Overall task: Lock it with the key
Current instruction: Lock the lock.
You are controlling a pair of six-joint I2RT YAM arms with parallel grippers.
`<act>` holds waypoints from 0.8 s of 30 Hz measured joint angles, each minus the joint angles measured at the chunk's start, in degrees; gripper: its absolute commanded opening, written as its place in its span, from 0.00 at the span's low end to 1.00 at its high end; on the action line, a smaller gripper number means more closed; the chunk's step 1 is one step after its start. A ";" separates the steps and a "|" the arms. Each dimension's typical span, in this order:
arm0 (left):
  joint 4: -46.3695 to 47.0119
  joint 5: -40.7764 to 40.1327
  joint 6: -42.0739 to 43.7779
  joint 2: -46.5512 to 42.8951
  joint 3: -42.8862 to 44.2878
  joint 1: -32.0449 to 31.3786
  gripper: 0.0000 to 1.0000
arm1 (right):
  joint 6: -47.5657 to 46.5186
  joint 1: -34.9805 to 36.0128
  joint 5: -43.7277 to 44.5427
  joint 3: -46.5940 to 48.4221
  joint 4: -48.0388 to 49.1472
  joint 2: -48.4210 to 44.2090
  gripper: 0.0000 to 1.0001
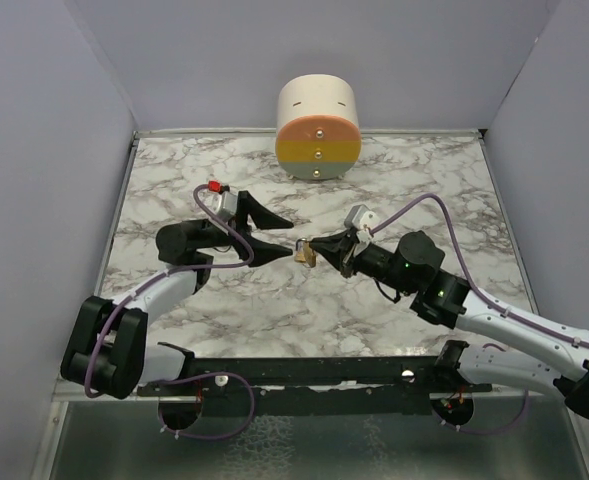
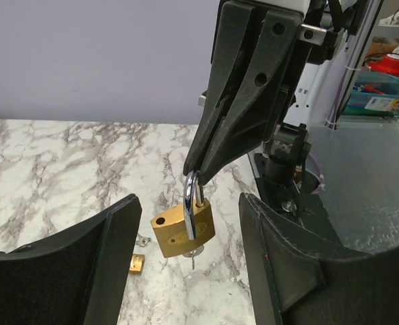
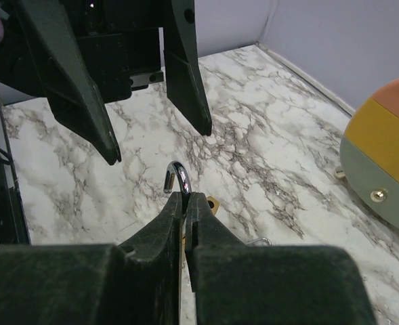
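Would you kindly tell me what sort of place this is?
Probably a robotics lab test cell: a marble-patterned tabletop boxed in by plain lilac walls, two robot arms bolted at its near edge, and plastic storage bins beyond.

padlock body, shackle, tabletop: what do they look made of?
Padlock body: brass by the look, golden yellow with a dull satin sheen.
Shackle: steel, probably chrome-plated, silver with mirror-like reflections.
Tabletop: white with grey marble veining, smooth. It could be real stone or a printed laminate; the pictures don't settle it.
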 measured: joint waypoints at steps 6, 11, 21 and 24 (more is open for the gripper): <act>0.02 1.42 -0.74 2.25 0.24 -1.62 0.56 | -0.02 0.00 -1.03 0.00 -0.09 -0.28 0.01; 0.00 1.68 -1.11 3.93 0.33 -2.38 0.50 | 0.00 0.00 -2.23 0.02 0.00 -0.15 0.01; -0.04 1.88 -1.49 4.83 1.29 -2.73 0.40 | 0.02 0.00 -3.67 0.02 0.24 1.53 0.01; -0.07 1.90 -1.46 4.85 1.29 -2.73 0.44 | 0.02 0.00 -3.72 0.02 0.44 1.53 0.01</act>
